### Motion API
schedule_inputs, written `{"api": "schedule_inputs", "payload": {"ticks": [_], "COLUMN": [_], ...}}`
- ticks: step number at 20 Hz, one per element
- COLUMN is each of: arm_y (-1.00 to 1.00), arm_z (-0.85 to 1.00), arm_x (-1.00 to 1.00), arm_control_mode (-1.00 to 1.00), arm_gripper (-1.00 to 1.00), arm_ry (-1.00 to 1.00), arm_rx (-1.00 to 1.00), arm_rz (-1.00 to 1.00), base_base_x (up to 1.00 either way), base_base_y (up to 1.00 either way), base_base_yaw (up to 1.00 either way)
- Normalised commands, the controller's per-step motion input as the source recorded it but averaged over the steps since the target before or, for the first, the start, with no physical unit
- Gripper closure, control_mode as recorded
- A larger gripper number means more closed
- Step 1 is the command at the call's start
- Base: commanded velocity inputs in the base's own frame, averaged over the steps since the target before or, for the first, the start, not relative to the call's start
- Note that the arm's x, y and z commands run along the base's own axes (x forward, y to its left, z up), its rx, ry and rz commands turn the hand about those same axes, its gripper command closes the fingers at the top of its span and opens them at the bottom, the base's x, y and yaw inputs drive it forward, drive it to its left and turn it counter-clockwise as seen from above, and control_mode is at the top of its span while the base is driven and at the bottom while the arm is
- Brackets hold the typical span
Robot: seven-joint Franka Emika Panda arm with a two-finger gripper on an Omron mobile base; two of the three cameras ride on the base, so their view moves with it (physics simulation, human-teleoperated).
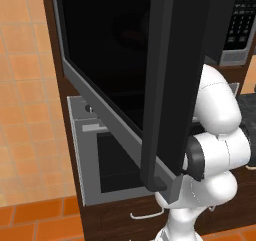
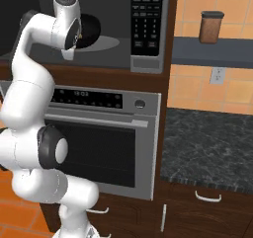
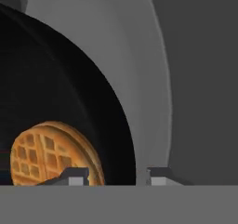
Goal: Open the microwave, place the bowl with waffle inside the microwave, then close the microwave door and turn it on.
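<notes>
Gripper (image 3: 118, 174) half open astride bowl (image 3: 69, 102) rim inside microwave (image 2: 148, 34), holding nothing firmly: best spread wider, withdraw straight.

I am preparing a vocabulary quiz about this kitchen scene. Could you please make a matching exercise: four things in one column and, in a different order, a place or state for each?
Things:
1. round golden-brown waffle
2. black bowl
3. wide black glass microwave door
4. brown canister with dark lid

Places or states:
A. swung open
B. on the grey shelf above the counter
C. lying in the bowl
D. on the light round plate inside the microwave

Pairs: 1-C, 2-D, 3-A, 4-B
</notes>
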Motion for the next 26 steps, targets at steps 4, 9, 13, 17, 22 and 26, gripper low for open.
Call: {"api": "schedule_inputs", "payload": {"ticks": [4, 9, 13, 17, 22, 26], "arm_y": [-0.11, -0.36, -0.62, -0.67, -0.45, 0.07], "arm_z": [0.00, 0.16, 0.28, 0.08, -0.04, -0.10], "arm_x": [-0.17, -0.49, -1.00, -1.00, -1.00, -0.47], "arm_control_mode": [-1.00, -1.00, -1.00, -1.00, -1.00, -1.00], "arm_gripper": [-1.00, -1.00, -1.00, -1.00, -1.00, -1.00], "arm_ry": [-0.02, -0.12, -0.13, -0.10, -0.11, -0.05], "arm_rx": [0.08, 0.07, 0.00, 0.00, -0.03, -0.10], "arm_rz": [0.02, 0.00, 0.00, 0.00, 0.05, 0.08], "base_base_x": [0.00, 0.00, 0.00, 0.00, 0.00, 0.00], "base_base_y": [0.00, 0.00, 0.00, 0.00, 0.00, 0.00], "base_base_yaw": [0.00, 0.00, 0.00, 0.00, 0.00, 0.00]}}
